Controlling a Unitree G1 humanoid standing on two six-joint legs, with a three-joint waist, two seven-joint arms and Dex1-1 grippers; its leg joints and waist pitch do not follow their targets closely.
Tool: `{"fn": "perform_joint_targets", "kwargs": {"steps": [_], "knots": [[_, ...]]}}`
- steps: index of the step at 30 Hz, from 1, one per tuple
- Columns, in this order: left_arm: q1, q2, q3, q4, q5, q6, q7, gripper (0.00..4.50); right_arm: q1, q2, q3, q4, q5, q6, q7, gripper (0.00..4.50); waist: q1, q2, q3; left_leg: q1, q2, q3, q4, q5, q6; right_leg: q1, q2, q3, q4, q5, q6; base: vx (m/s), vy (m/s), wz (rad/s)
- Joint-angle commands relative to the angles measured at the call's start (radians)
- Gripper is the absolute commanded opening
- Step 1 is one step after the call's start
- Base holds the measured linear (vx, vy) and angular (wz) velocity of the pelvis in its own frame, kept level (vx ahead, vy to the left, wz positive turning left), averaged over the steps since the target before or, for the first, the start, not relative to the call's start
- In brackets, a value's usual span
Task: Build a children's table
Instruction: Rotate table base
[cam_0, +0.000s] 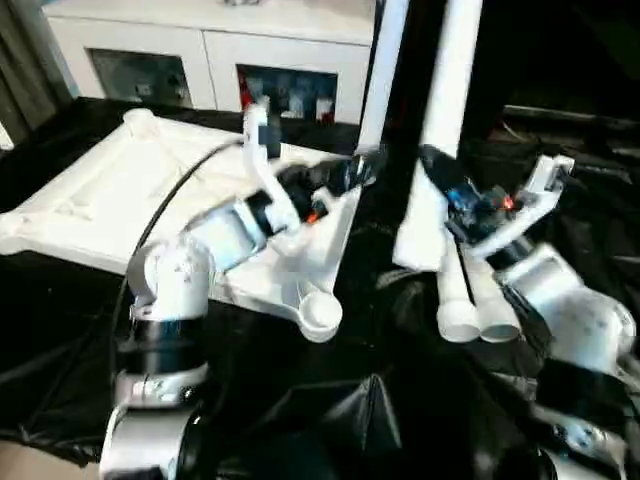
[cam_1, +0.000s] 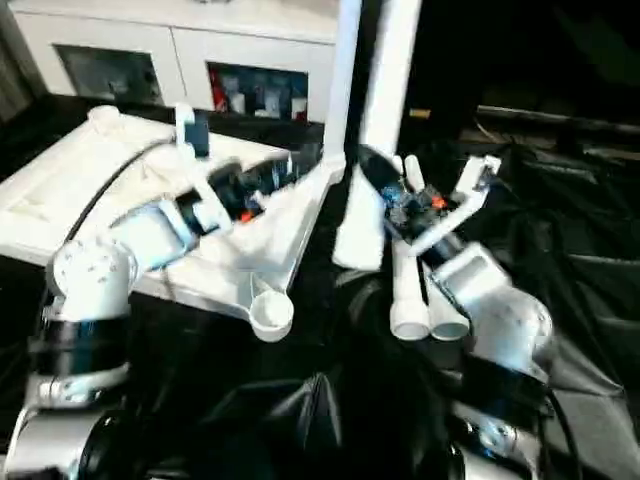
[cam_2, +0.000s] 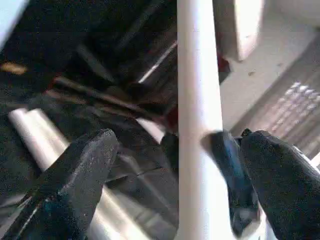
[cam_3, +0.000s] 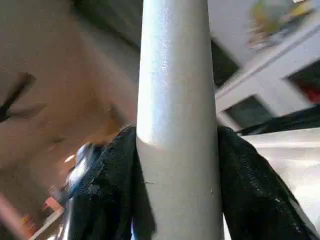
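White plastic everywhere on black sheeting (cam_0: 330, 420), so let's work outward from the robot. Nearest, two loose legs (cam_0: 470, 300) lie side by side on the sheeting just in front of the right forearm, round ends toward the camera, presumably parked within reach for later.

Just beyond them, the right gripper (cam_0: 445, 185) has its black fingers clamped on an upright leg (cam_0: 445, 100). The right wrist view confirms it, with a dark pad pressed against each flank of the white tube (cam_3: 177, 125). That leg stands close to vertical, lower end near the sheeting, which looks like the posture for carrying it to a socket.

Across the gap, the left gripper (cam_0: 340, 180) reaches from over the tabletop toward an upright leg (cam_0: 380, 70). Its jaws stand wide apart. In the left wrist view this leg (cam_2: 197, 125) runs between the fingers, close against one fingertip (cam_2: 280, 185) and well clear of the other, so it's bracketed but not gripped. What holds this leg upright I can't tell.

Behind and to the left lies the tabletop (cam_0: 90, 200), flipped with its rimmed, ribbed underside up, so the corner sockets face the legs. One round socket (cam_0: 320, 315) sits empty at the near corner, another (cam_0: 138, 122) at the far one. Farthest back stands a white glass-door cabinet (cam_0: 210, 50).

My read: one leg looks seated already.
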Motion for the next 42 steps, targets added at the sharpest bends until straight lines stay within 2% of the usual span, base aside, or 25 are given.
{"fn": "perform_joint_targets", "kwargs": {"steps": [1,2,3,5,7,8,9,10,11,14,15,18,19,22,25,27,28,30,33,34,36,37,42], "knots": [[-0.007,-0.01,0.002,-0.029,-0.03,0.016,-0.005,4.5,0.014,-0.027,0.06,-0.049,0.022,0.029,0.048,1.84,0.008,-0.017,-0.07,-0.005,0.058,-0.013,-0.071,0.043,0.074,0.071,-0.093,0.054,-0.076,-0.091,-0.218,0.0,0.0,0.0],[-0.006,-0.012,0.001,-0.043,-0.046,0.026,-0.003,4.5,0.028,-0.046,0.12,-0.055,-0.017,0.024,0.066,1.84,0.01,-0.015,-0.071,-0.003,0.06,-0.013,-0.07,0.041,0.067,0.069,-0.094,0.055,-0.078,-0.104,-0.208,0.0,0.0,0.0],[-0.006,-0.012,0.001,-0.044,-0.046,0.027,-0.004,4.5,0.029,-0.047,0.124,-0.056,-0.02,0.024,0.067,1.84,0.01,-0.014,-0.071,-0.003,0.06,-0.014,-0.07,0.045,0.064,0.069,-0.093,0.054,-0.077,-0.101,-0.206,0.0,0.0,0.0],[-0.006,-0.008,-0.004,-0.055,-0.06,0.038,-0.005,4.5,0.044,-0.062,0.174,-0.062,-0.049,0.012,0.079,1.84,0.009,-0.014,-0.072,-0.003,0.061,-0.013,-0.07,0.056,0.058,0.067,-0.092,0.053,-0.074,-0.08,-0.205,0.0,0.0,0.0],[-0.005,-0.009,-0.003,-0.058,-0.066,0.044,-0.004,4.5,0.048,-0.065,0.186,-0.063,-0.059,0.006,0.08,1.84,0.011,-0.014,-0.073,-0.001,0.061,-0.012,-0.069,0.06,0.056,0.065,-0.092,0.053,-0.074,-0.066,-0.209,0.0,0.0,0.0],[0.0,-0.004,-0.012,-0.067,-0.067,0.056,-0.007,4.5,0.052,-0.075,0.229,-0.06,-0.098,-0.011,0.081,1.84,0.011,-0.014,-0.072,-0.001,0.061,-0.011,-0.07,0.057,0.056,0.065,-0.092,0.052,-0.074,-0.068,-0.21,0.0,0.0,0.0],[0.003,-0.002,-0.016,-0.071,-0.067,0.059,-0.008,4.5,0.052,-0.078,0.245,-0.058,-0.115,-0.019,0.08,1.84,0.012,-0.009,-0.073,-0.001,0.063,-0.012,-0.07,0.056,0.05,0.064,-0.091,0.05,-0.074,-0.066,-0.208,0.0,0.0,0.0],[0.013,-0.001,-0.019,-0.081,-0.071,0.07,0.005,4.5,0.052,-0.094,0.31,-0.051,-0.185,-0.058,0.069,1.84,0.014,-0.01,-0.075,-0.002,0.064,-0.013,-0.07,0.061,0.047,0.066,-0.094,0.049,-0.072,-0.055,-0.207,0.0,0.0,0.0],[0.016,-0.002,-0.016,-0.083,-0.076,0.074,0.013,4.32,0.052,-0.1,0.33,-0.049,-0.204,-0.07,0.064,1.84,0.011,-0.009,-0.074,-0.004,0.064,-0.013,-0.07,0.064,0.04,0.067,-0.092,0.048,-0.072,-0.047,-0.204,0.0,0.0,0.0],[0.019,-0.004,-0.01,-0.092,-0.081,0.074,0.026,4.14,0.047,-0.109,0.359,-0.042,-0.237,-0.09,0.046,1.84,0.013,-0.007,-0.077,0.0,0.066,-0.011,-0.067,0.07,0.039,0.065,-0.091,0.048,-0.067,-0.014,-0.211,0.0,0.0,0.0],[0.021,-0.012,0.007,-0.107,-0.089,0.073,0.067,4.04,0.035,-0.118,0.412,-0.026,-0.301,-0.131,0.014,1.84,0.013,-0.013,-0.077,-0.005,0.067,-0.012,-0.068,0.075,0.038,0.07,-0.092,0.046,-0.064,0.006,-0.216,0.0,0.0,0.0],[0.018,-0.031,0.036,-0.123,-0.077,0.063,0.155,3.78,0.016,-0.113,0.471,-0.011,-0.374,-0.17,-0.027,1.84,0.012,-0.011,-0.075,-0.004,0.069,-0.011,-0.069,0.059,0.031,0.069,-0.094,0.046,-0.065,-0.009,-0.218,0.0,0.0,0.0],[0.017,-0.033,0.038,-0.124,-0.075,0.062,0.162,3.78,0.015,-0.112,0.475,-0.011,-0.379,-0.172,-0.03,1.84,0.013,-0.017,-0.075,-0.005,0.069,-0.01,-0.07,0.052,0.028,0.071,-0.095,0.046,-0.065,-0.016,-0.216,0.0,0.0,0.0],[0.009,-0.047,0.054,-0.131,-0.032,0.042,0.241,3.42,0.002,-0.103,0.517,-0.008,-0.415,-0.196,-0.04,1.84,0.012,-0.021,-0.074,-0.004,0.068,-0.007,-0.07,0.05,0.029,0.069,-0.092,0.047,-0.067,-0.028,-0.2,0.0,0.0,0.0],[0.007,-0.047,0.055,-0.131,-0.017,0.034,0.262,3.18,-0.001,-0.1,0.528,-0.005,-0.423,-0.205,-0.041,1.84,0.012,-0.02,-0.074,-0.004,0.069,-0.009,-0.071,0.048,0.028,0.069,-0.092,0.046,-0.066,-0.023,-0.191,0.0,0.0,0.0],[0.005,-0.052,0.057,-0.119,0.024,0.017,0.332,3.11,-0.012,-0.088,0.55,0.01,-0.446,-0.233,-0.054,1.84,0.012,-0.021,-0.075,-0.004,0.07,-0.009,-0.07,0.054,0.031,0.068,-0.091,0.047,-0.063,-0.001,-0.196,0.0,0.0,0.0],[0.005,-0.052,0.054,-0.113,0.039,0.012,0.349,2.88,-0.014,-0.084,0.555,0.014,-0.452,-0.242,-0.06,1.84,0.011,-0.022,-0.074,-0.004,0.069,-0.009,-0.07,0.052,0.03,0.068,-0.092,0.046,-0.065,0.0,-0.194,0.0,0.0,0.0],[0.006,-0.051,0.051,-0.107,0.052,0.006,0.359,2.78,-0.016,-0.081,0.557,0.018,-0.457,-0.249,-0.066,1.84,0.012,-0.02,-0.075,-0.004,0.069,-0.009,-0.07,0.051,0.029,0.069,-0.093,0.047,-0.064,-0.001,-0.195,0.0,0.0,0.0],[0.006,-0.058,0.053,-0.106,0.051,0.0,0.383,2.64,-0.018,-0.076,0.562,0.027,-0.471,-0.266,-0.079,1.84,0.012,-0.019,-0.076,-0.004,0.069,-0.009,-0.069,0.056,0.03,0.069,-0.092,0.047,-0.063,0.01,-0.196,0.0,0.0,0.0],[0.005,-0.057,0.051,-0.107,0.055,-0.002,0.387,2.42,-0.019,-0.075,0.562,0.029,-0.474,-0.269,-0.081,1.84,0.012,-0.02,-0.076,-0.004,0.069,-0.009,-0.069,0.057,0.029,0.07,-0.091,0.047,-0.062,0.02,-0.199,0.0,0.0,0.0],[0.003,-0.055,0.048,-0.107,0.066,-0.007,0.391,2.3,-0.021,-0.074,0.562,0.03,-0.477,-0.271,-0.084,1.84,0.012,-0.016,-0.076,-0.004,0.069,-0.01,-0.069,0.054,0.029,0.069,-0.091,0.046,-0.062,0.021,-0.201,0.0,0.0,0.0],[0.002,-0.055,0.047,-0.106,0.071,-0.009,0.394,2.13,-0.021,-0.073,0.563,0.031,-0.479,-0.272,-0.085,1.84,0.012,-0.018,-0.076,-0.004,0.068,-0.009,-0.069,0.051,0.029,0.07,-0.091,0.047,-0.061,0.023,-0.202,0.0,0.0,0.0],[0.001,-0.058,0.045,-0.112,0.082,-0.009,0.414,1.88,-0.017,-0.071,0.577,0.033,-0.504,-0.297,-0.1,1.84,0.013,-0.016,-0.076,-0.004,0.068,-0.01,-0.068,0.046,0.026,0.07,-0.092,0.046,-0.062,0.019,-0.204,0.0,0.0,0.0]]}}
